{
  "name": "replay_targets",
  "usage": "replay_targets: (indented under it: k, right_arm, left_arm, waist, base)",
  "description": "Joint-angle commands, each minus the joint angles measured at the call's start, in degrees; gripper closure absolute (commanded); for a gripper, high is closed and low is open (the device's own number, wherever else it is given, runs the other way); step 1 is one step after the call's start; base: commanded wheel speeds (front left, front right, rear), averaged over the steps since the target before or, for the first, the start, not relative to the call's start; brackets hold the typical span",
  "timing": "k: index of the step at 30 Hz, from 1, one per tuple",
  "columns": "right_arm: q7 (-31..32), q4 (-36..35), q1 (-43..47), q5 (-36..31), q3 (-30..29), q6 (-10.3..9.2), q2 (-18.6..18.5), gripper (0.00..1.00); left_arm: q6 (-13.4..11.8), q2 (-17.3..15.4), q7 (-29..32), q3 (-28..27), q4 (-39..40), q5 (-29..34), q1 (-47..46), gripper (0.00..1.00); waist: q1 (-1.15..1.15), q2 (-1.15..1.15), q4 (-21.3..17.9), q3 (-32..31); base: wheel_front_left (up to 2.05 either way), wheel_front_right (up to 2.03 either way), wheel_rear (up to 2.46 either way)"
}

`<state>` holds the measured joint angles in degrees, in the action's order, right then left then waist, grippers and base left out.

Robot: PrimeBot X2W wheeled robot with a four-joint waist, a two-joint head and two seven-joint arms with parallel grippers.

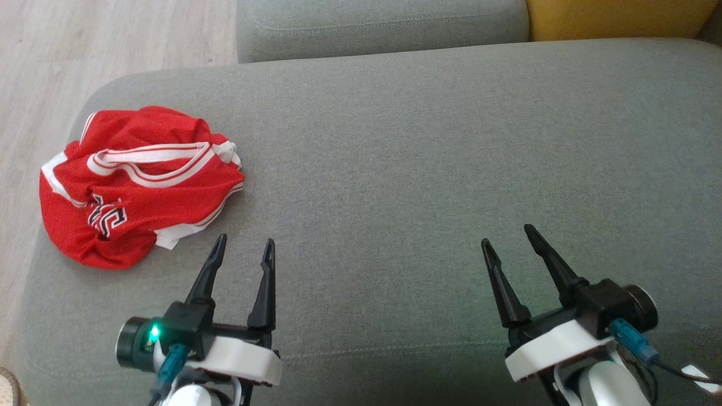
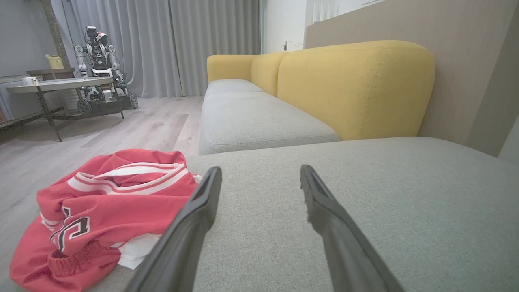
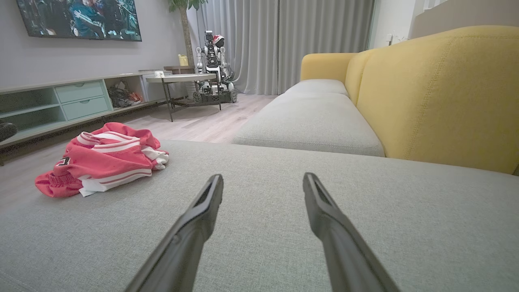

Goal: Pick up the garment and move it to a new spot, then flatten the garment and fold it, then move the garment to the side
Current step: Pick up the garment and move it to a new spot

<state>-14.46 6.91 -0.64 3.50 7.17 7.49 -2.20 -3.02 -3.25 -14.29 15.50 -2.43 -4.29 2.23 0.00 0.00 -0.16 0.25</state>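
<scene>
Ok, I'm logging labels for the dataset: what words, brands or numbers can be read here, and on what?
No text can be read whole.
red jersey: black-and-white lettering, crumpled into the folds, cannot be read.
television on the wall: a picture on screen, any text too small and blurred to read.

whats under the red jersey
The red jersey lies bunched on the grey seat cushion, near its left edge. Cushion fabric shows beside it; anything beneath the folds is covered and cannot be seen.
</scene>
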Motion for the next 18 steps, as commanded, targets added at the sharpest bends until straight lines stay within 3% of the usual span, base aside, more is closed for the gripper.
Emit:
replay_targets:
  k: [1,10,18]
  right_arm:
    - [-0.5,-1.7,-2.2,-0.6,1.1,0.0,-0.7,0.0]
    - [-0.5,-1.8,-1.7,-0.5,1.6,0.0,-0.7,0.0]
    - [-0.5,-1.8,-1.1,-1.0,2.1,0.0,-0.7,0.0]
  left_arm:
    - [0.0,0.3,-0.7,-2.4,1.5,-0.2,-1.6,0.0]
    - [-0.7,0.4,-0.7,-2.0,1.8,-0.4,-1.8,0.0]
    - [-1.7,0.4,-0.7,-1.6,2.6,-0.5,-1.5,0.0]
  waist:
    - [0.0,0.0,0.1,0.0]
    - [0.0,0.0,3.1,-0.2]
    - [0.0,0.0,9.2,-0.6]
  base:
    - [0.0,0.0,0.0]
    - [0.0,0.0,0.0]
    - [0.0,0.0,0.0]
